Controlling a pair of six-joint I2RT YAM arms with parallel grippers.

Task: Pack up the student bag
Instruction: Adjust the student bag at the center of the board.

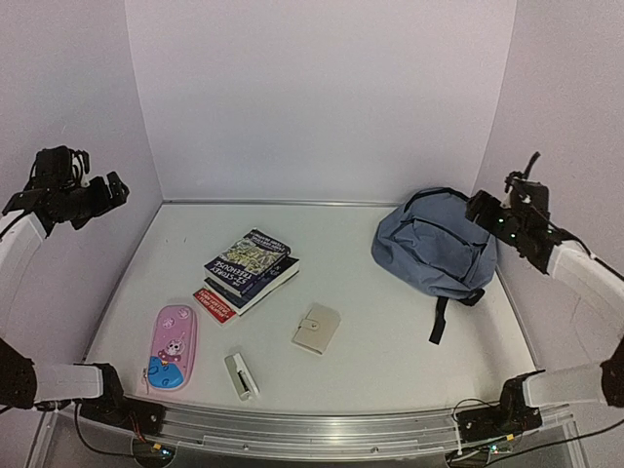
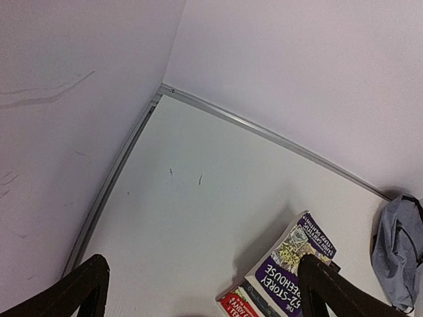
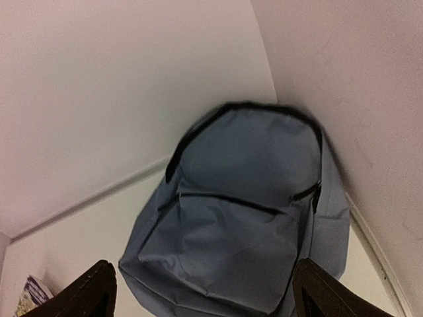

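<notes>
The slate-blue student bag (image 1: pixel 434 244) lies at the back right of the table, front pocket up and zips shut; it fills the right wrist view (image 3: pixel 244 224). My right gripper (image 1: pixel 480 209) hangs open and empty in the air just right of and above the bag, its jaws (image 3: pixel 205 294) spread wide. My left gripper (image 1: pixel 109 191) is raised high at the far left, open and empty (image 2: pixel 201 290). A stack of books (image 1: pixel 252 268) lies mid-table and also shows in the left wrist view (image 2: pixel 291 271), with the bag's edge (image 2: pixel 396 254) beyond.
A pink pencil case (image 1: pixel 173 348) lies at the front left. A small white stapler-like item (image 1: pixel 241 375) lies near the front edge. A beige wallet (image 1: pixel 317 329) lies in the middle. White walls close in the back and both sides.
</notes>
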